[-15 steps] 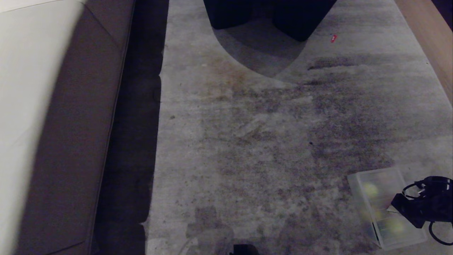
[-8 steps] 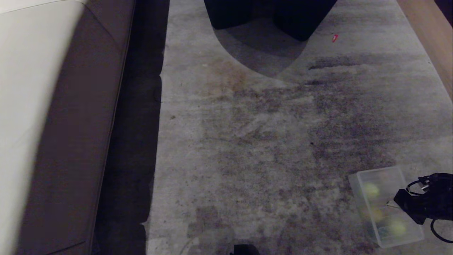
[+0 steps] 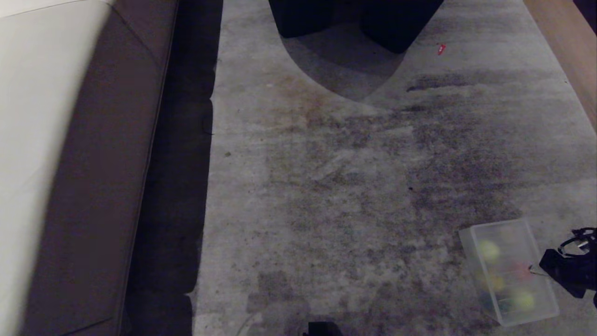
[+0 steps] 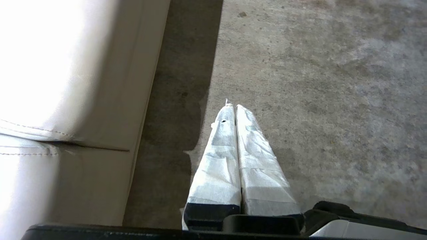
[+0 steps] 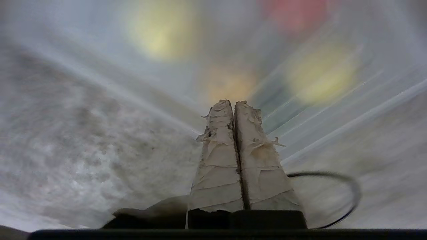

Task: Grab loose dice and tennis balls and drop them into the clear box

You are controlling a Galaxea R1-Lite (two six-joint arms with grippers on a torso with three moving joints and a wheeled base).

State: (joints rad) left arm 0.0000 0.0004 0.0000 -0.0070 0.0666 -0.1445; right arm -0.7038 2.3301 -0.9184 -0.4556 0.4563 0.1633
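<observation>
The clear box (image 3: 508,273) sits on the carpet (image 3: 354,186) at the near right of my head view, a shallow bin of cloudy whitish plastic with rounded corners. Through its walls I make out soft blurs of colour: one yellow-green tennis ball (image 3: 488,250) toward the far end, another (image 3: 523,300) toward the near end, a yellow-orange blur and a faint red patch (image 3: 521,269) between them. I cannot tell which of those two blurs is which die.

My right gripper (image 5: 233,103) hangs just beside the box's right long side, its black wrist and looped cable showing at the right edge of the head view. My fingers (image 5: 217,160) are pressed flat together with nothing between them; their pale tape wrapping is frayed and dirty at the tips. From my wrist, the tips point toward the box, with the smeared yellow, red and orange shapes lying beyond them, apart from the pads.

My left gripper (image 4: 233,106) is parked low over the carpet edge, its white-taped fingers also closed on nothing, next to the smooth cream sofa (image 4: 66,83) and the dark gap at its base.

The carpet is grey, short-piled and mottled with darker stains. A small red scrap (image 3: 440,49) lies far off on it, near dark furniture (image 3: 354,18).
</observation>
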